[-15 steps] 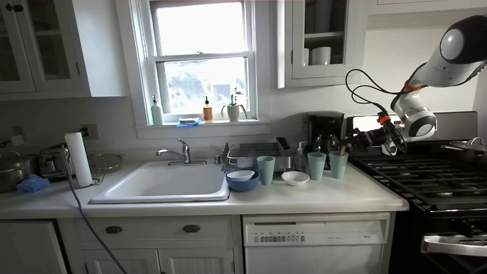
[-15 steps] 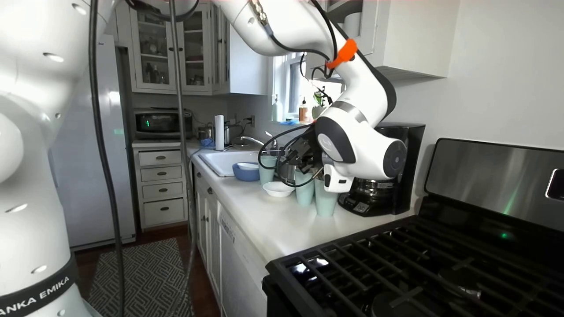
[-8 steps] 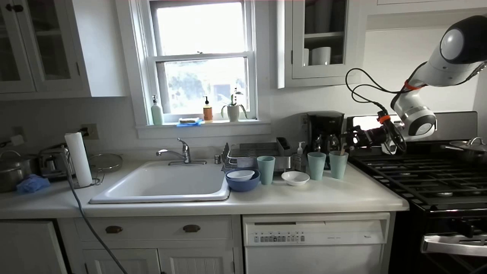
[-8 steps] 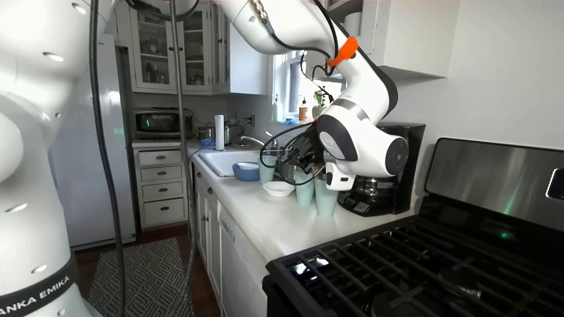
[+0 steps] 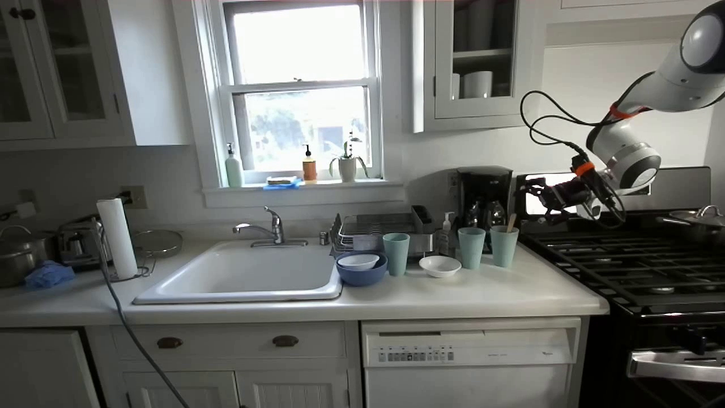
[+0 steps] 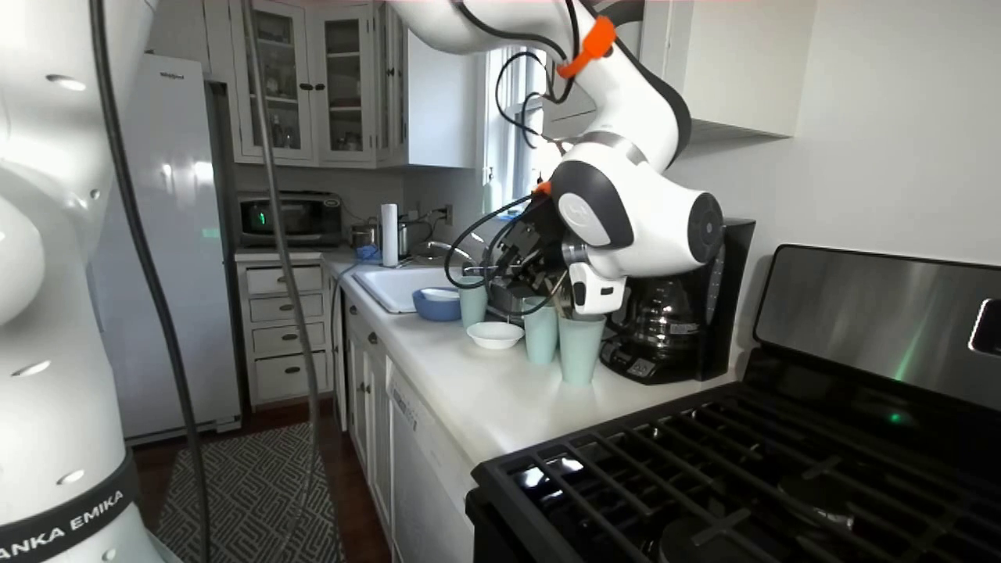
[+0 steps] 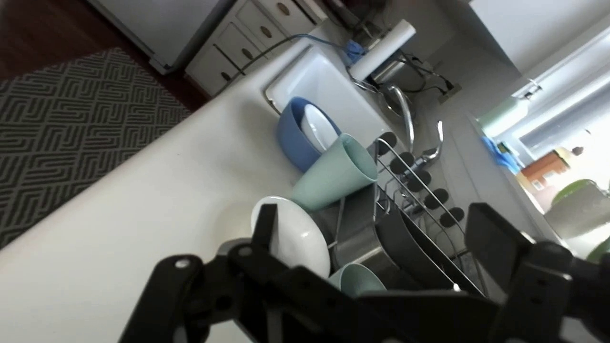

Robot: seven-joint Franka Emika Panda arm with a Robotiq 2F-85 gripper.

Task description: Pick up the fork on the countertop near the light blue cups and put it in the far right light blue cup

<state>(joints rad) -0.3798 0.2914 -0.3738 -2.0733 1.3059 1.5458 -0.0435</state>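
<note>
1. Currently I have the gripper [image 7: 375, 224] spread, fingers [image 7: 264, 226] well apart in the wrist view.
2. Below it, in an exterior view, the fork [image 5: 511, 222] leans inside the far right light blue cup [image 5: 503, 248], upper end above the rim, apart from my fingers.
3. That cup stands upright on the countertop [image 5: 481, 297].
4. Beyond my fingers I see a white dish [image 7: 303, 238], another light blue cup [image 7: 331, 176] and a blue bowl [image 7: 292, 140].

The white countertop [image 5: 481, 294] bears three upright light blue cups [image 5: 471, 249]; a white dish [image 5: 440, 266] between two; a blue bowl [image 5: 362, 277]; a dish rack [image 5: 378, 225]; a coffee maker [image 5: 482, 187].
</note>
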